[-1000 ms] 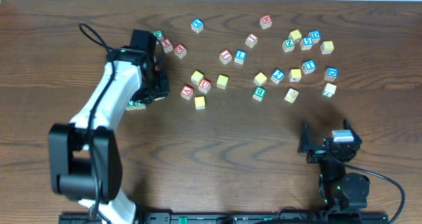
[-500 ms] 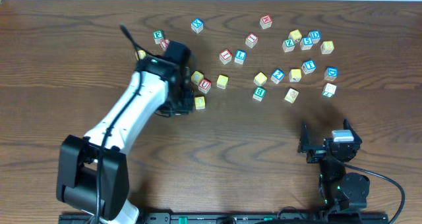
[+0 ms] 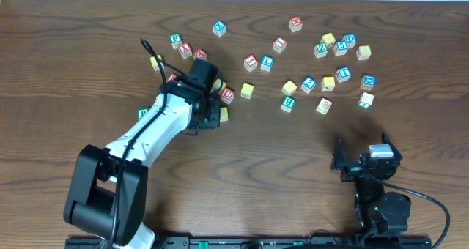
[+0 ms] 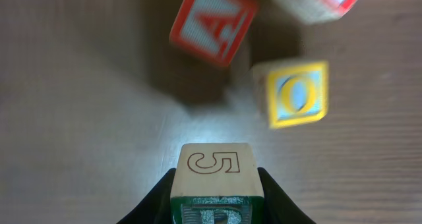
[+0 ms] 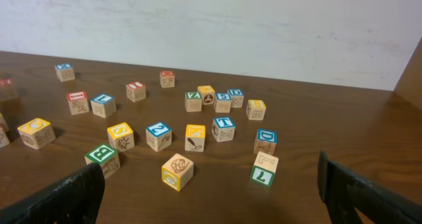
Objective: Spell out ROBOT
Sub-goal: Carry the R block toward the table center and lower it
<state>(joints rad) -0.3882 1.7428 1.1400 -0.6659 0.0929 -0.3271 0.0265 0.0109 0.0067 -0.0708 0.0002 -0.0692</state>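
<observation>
My left gripper (image 4: 215,192) is shut on the green-faced R cube (image 4: 214,166), whose plain side with a "5" faces the camera. It is held just above the table, short of a yellow O cube (image 4: 297,95) and a red A cube (image 4: 212,21). In the overhead view the left gripper (image 3: 209,114) sits right beside that yellow cube (image 3: 223,114) and hides the R cube. The green B cube (image 3: 288,103) and the blue T cube (image 3: 342,74) lie at the right, and both show in the right wrist view: B (image 5: 102,157), T (image 5: 223,126). My right gripper (image 3: 364,161) is open and empty.
Several other letter cubes are scattered across the far half of the table. A green cube (image 3: 143,114) lies left of the left arm. A green-faced 7 cube (image 5: 262,170) and a yellow picture cube (image 5: 177,171) are nearest the right gripper.
The left arm has swung right from the left-hand cluster, carrying the green cube, to beside the yellow O cube. The right arm has not moved.
</observation>
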